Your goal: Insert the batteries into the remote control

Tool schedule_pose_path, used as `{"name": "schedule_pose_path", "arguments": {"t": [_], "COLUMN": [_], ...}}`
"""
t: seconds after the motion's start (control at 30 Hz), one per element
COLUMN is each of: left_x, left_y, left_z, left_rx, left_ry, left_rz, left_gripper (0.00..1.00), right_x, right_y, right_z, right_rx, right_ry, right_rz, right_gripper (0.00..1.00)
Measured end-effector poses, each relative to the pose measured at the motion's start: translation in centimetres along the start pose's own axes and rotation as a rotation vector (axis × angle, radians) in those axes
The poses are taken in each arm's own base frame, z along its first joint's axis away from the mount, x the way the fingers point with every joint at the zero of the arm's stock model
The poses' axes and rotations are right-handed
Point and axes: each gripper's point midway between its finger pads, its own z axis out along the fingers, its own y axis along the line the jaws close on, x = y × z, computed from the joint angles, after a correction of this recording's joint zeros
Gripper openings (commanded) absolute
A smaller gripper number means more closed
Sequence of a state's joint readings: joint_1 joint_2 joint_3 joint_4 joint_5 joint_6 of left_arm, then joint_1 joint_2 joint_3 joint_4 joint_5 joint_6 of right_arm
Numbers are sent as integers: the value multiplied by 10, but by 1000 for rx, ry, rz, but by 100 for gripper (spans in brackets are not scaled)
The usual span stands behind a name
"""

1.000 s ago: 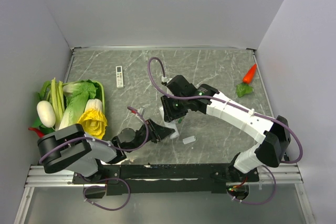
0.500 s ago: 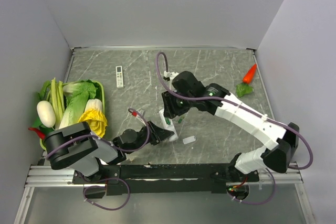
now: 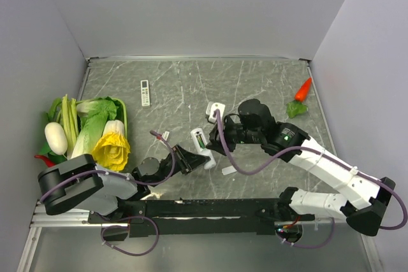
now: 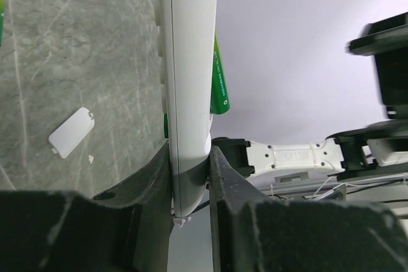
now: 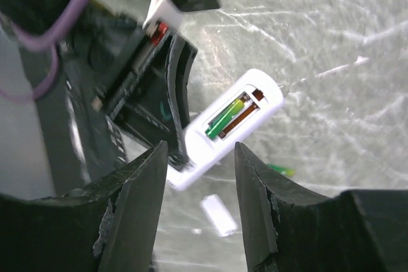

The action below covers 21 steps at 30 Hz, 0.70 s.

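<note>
Remote control [image 3: 199,140] sits mid-table [image 3: 255,81], long axis running roughly near-to-far. Free end points at the far wall and leans a bit left; battery bay faces up. One battery [image 5: 222,118] lies in the bay along that axis, other slot looks bare. Second battery [image 5: 280,170] lies loose on the table beside the remote. Left gripper [image 4: 190,157] is clamped on the remote's near end, one finger per side. Right gripper [image 5: 199,176] hangs just right of the remote, jaws apart, nothing held. Back cover [image 3: 228,171] lies flat, near-right of the remote. Slim remote [image 3: 145,92] far-left of it; veg pile [image 3: 95,128] well left; carrot [image 3: 303,89] well right.
</note>
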<state>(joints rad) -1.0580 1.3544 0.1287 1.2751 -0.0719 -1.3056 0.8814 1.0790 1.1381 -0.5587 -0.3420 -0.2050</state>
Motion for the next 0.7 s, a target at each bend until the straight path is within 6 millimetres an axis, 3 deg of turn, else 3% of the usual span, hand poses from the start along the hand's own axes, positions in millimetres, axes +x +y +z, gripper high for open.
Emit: {"name": "schedule_pose_path", "arguments": {"t": [0.27, 0.5, 0.7], "left_x": [-4, -11, -14], "left_y": [-28, -51, -57], "left_z": [-5, -10, -12], "left_rx": [84, 157, 173], "left_ry": [-2, -21, -27], "left_rz": [-18, -24, -25], "left_gripper": [2, 2, 2], "right_x": [24, 19, 10], "right_y": [12, 19, 20], "right_z": [11, 18, 20], "right_rx": [-141, -238, -277], "right_ry": [-32, -82, -119], "right_rz": [-342, -486, -519], "right_gripper": [56, 50, 44]}}
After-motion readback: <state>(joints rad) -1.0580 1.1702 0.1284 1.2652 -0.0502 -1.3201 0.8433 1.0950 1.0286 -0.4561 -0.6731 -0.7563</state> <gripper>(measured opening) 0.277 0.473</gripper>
